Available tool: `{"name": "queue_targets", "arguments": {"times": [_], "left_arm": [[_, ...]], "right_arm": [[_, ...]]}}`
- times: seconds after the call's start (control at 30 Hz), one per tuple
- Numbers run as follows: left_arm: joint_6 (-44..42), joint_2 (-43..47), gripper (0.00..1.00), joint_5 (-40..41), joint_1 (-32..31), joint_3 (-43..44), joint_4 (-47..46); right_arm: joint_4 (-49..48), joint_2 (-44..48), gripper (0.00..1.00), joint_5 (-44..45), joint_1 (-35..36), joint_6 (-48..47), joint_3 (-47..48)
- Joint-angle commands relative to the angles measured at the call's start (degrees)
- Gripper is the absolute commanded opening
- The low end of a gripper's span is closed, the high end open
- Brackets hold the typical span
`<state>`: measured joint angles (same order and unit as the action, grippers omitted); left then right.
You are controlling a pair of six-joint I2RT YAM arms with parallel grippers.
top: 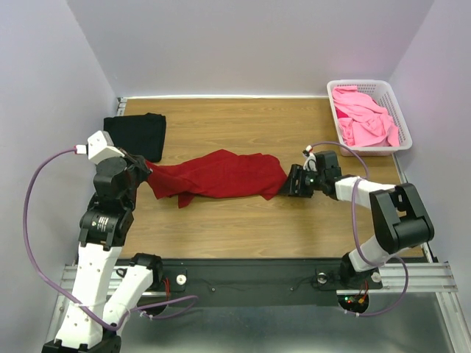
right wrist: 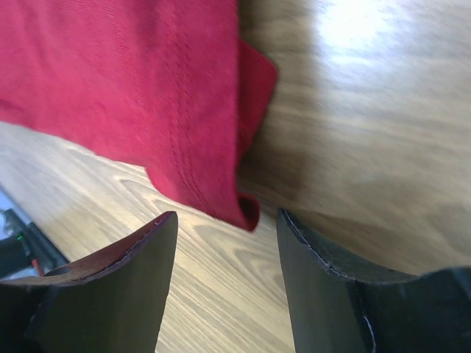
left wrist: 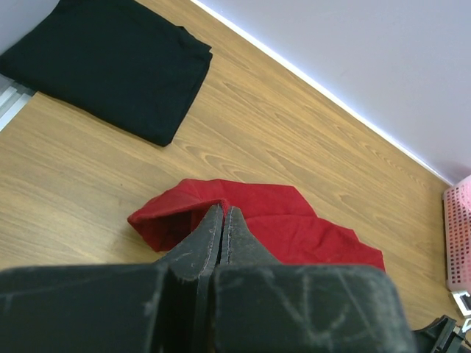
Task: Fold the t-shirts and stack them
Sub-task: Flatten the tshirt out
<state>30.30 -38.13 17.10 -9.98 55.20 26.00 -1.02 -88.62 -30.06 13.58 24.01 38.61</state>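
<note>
A dark red t-shirt (top: 221, 175) lies crumpled and stretched out across the middle of the table. My left gripper (top: 145, 170) is shut on its left end; in the left wrist view the closed fingertips (left wrist: 223, 211) pinch a raised fold of the red cloth (left wrist: 294, 220). My right gripper (top: 288, 184) stands open at the shirt's right end. In the right wrist view a hemmed corner of the red shirt (right wrist: 184, 118) hangs just ahead of the gap between the fingers (right wrist: 227, 217), with nothing gripped. A folded black t-shirt (top: 135, 134) (left wrist: 110, 62) lies at the back left.
A white lattice basket (top: 398, 110) at the back right holds bright pink t-shirts (top: 360, 118); its edge shows in the left wrist view (left wrist: 458, 235). Walls close in the table on the left, back and right. Bare wood (top: 243, 228) lies in front of the red shirt.
</note>
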Motion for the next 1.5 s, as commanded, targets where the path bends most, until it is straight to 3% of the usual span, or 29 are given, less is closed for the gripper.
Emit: {"name": "queue_targets", "arguments": {"times": [0.0,0.33,0.6,0.67,0.77,1.0,1.23,1.33,1.47], "left_arm": [[0.02,-0.10,0.00,0.56,0.31,0.00,-2.53],[-0.25,-0.19,0.00,0.83,0.40,0.08,-2.62],[-0.60,-0.72,0.00,1.26,0.31,0.35,-3.06],[-0.68,-0.89,0.00,1.35,0.31,0.44,-3.06],[-0.60,-1.24,0.00,2.23,0.31,0.61,-2.97],[-1.30,-2.47,0.00,3.81,0.31,0.87,-3.32],[-3.76,-9.23,0.00,5.40,0.31,8.86,-6.84],[-5.78,-14.15,0.00,5.66,0.40,16.30,-8.15],[-9.56,-22.75,0.00,5.92,0.40,28.71,-9.91]], "right_arm": [[-3.73,-3.48,0.63,-1.57,-0.58,-1.51,0.06],[-5.66,-6.48,0.61,-0.52,-1.28,-1.77,-2.57],[-6.63,-6.22,0.49,-0.61,-2.95,-1.25,-3.80],[-6.46,-5.26,0.45,-0.35,-3.12,-1.07,-3.81],[-6.45,-4.11,0.27,-0.17,-3.39,-0.81,-4.07],[-5.23,0.63,0.02,-0.08,-3.83,1.47,-3.54],[8.55,8.81,0.01,5.80,-4.79,1.13,10.85],[21.36,8.03,0.01,9.92,-6.28,-0.36,24.37],[27.63,5.48,0.01,11.87,-8.82,-1.60,40.29]]}}
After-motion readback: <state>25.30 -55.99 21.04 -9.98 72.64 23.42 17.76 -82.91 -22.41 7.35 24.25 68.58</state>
